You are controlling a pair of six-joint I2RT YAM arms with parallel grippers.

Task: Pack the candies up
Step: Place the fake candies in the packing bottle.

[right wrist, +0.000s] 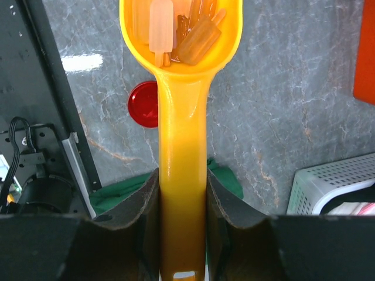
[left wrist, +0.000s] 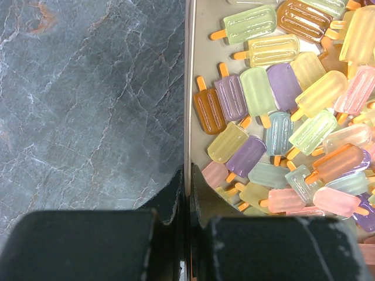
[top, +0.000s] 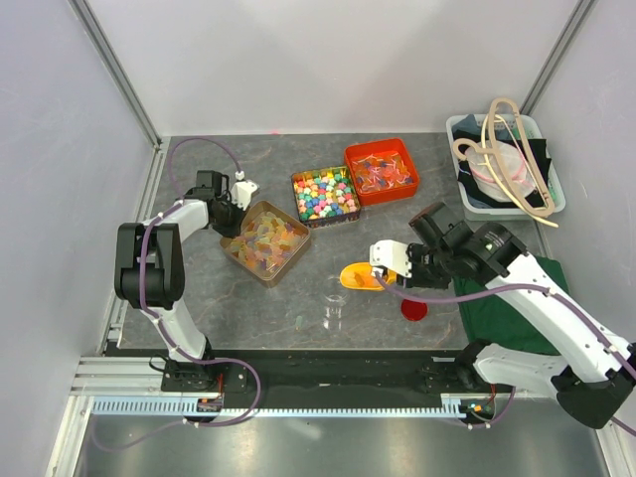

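Holding scoop (right wrist: 181, 117) with few candies (right wrist: 161, 26) aboard, right jaws clamped on handle. Most candies in tray (left wrist: 188, 88), left jaws pinched shut on its wall. Next likely: tip scoop squarely over clear cup (top: 333, 310) on desk (top: 199, 288).

Robot lab — white enclosure walls (top: 298, 70)

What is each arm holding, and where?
The right end effector grips the yellow scoop by its handle; the left end effector pinches the candy tray by its side wall.

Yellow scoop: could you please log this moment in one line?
left gripper shut on tan tray rim | right gripper holds yellow plastic scoop | pastel popsicle candies in scoop
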